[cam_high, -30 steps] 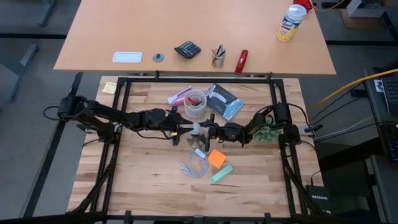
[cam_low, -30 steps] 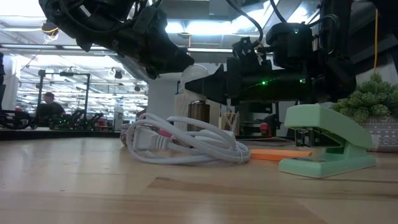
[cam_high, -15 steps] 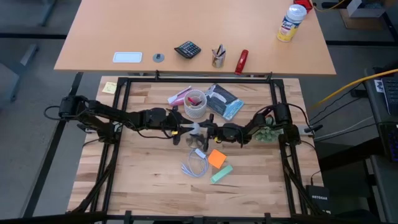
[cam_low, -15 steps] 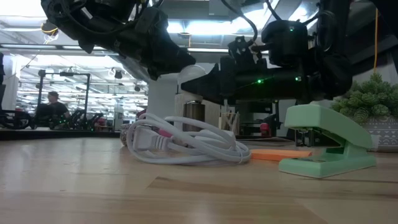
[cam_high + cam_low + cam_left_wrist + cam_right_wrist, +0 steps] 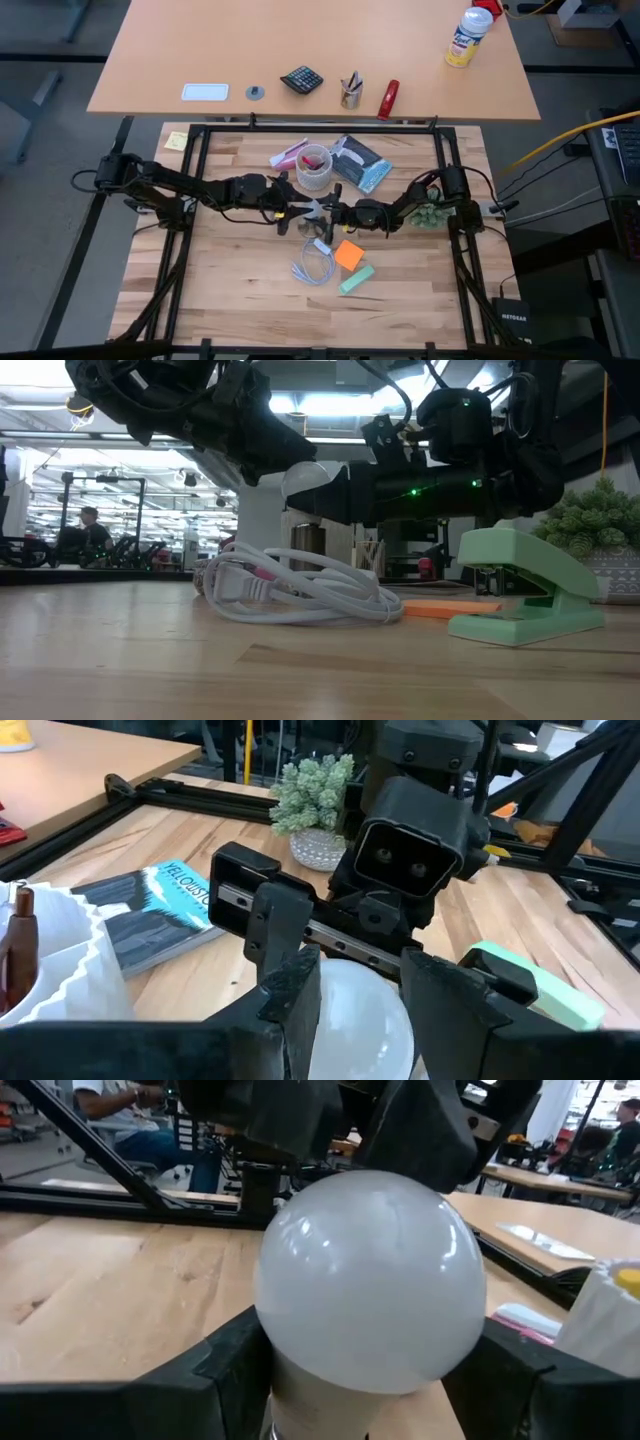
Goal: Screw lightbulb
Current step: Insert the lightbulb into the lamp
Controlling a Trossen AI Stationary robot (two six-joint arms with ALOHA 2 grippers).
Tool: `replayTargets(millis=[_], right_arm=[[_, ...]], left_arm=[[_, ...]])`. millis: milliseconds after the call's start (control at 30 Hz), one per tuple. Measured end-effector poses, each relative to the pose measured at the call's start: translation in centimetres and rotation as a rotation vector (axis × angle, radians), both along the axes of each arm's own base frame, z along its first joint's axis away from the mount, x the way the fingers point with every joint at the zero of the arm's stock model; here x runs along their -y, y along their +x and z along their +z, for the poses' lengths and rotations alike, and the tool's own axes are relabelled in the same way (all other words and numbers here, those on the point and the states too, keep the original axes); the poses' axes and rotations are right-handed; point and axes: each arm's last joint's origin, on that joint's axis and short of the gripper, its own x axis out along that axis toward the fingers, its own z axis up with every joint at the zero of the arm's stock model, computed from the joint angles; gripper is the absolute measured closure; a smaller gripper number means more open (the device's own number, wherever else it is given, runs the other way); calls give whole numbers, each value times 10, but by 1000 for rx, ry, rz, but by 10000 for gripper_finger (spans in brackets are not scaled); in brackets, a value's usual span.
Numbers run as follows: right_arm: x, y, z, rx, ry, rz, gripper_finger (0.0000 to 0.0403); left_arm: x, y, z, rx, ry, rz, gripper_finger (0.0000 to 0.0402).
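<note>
The small white lightbulb (image 5: 318, 208) is on a metal lamp base at the middle of the table, between my two grippers. It also shows in the right wrist view (image 5: 370, 1270), the low view (image 5: 305, 473) and the left wrist view (image 5: 360, 1020). My right gripper (image 5: 334, 212) reaches in from the table's right and is shut on the bulb (image 5: 365, 1365). My left gripper (image 5: 303, 210) reaches in from the table's left and stands right at the bulb's dome (image 5: 270, 445). Whether it touches the bulb does not show. My right gripper pinches the lightbulb between its two fingers (image 5: 225, 1370), on the lower sides where the dome narrows to the neck (image 5: 290, 1380). The fingers come in about level from the table's right. The bulb is held up on the lamp base, its dome above the fingers.
A looped white cord (image 5: 313, 265), an orange pad (image 5: 348, 254) and a green stapler (image 5: 356, 279) lie on the table on the near side of the grippers. A white cup (image 5: 314, 168) and a book (image 5: 360, 163) are on the far side. A small plant (image 5: 432, 213) stands at the right.
My right gripper has turned a little, staying around the lightbulb. The bulb has stayed at about the same place.
</note>
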Motion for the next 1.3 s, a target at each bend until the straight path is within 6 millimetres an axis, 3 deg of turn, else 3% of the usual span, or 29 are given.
replayTargets(millis=[400, 600, 1300], right_arm=[[1, 0, 1, -13, -77, -17, 159], [2, 10, 6, -4, -79, -34, 159], [2, 13, 3, -35, 34, -27, 159]], left_arm=[[0, 0, 0, 3, 37, -8, 270], [-2, 0, 0, 8, 47, -2, 270], [-3, 0, 1, 29, 59, 43, 270]])
